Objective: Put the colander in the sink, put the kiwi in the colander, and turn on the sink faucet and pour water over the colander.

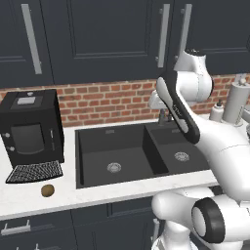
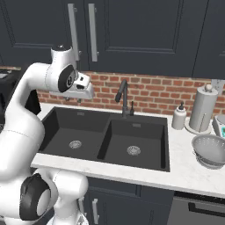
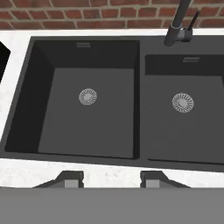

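Note:
The colander (image 2: 210,150), a silvery perforated bowl, stands upright on the counter right of the sink (image 2: 61,127), far from my hand. On the counter left of the sink (image 1: 97,146), near the front edge, lies the small brown kiwi (image 1: 47,190). My gripper (image 2: 74,99) hangs high over the left basin, open, and its two dark tips (image 3: 111,179) are apart with nothing between them. The hand view looks down into both empty basins of the sink (image 3: 100,131). Behind the right basin rises the dark sink faucet (image 2: 123,99) (image 3: 177,26). No water is running.
A black coffee machine (image 1: 31,127) stands on the left counter behind the kiwi. A white soap dispenser (image 2: 179,116) and a paper towel holder (image 2: 203,110) stand against the brick wall behind the colander. Dark wall cabinets hang overhead.

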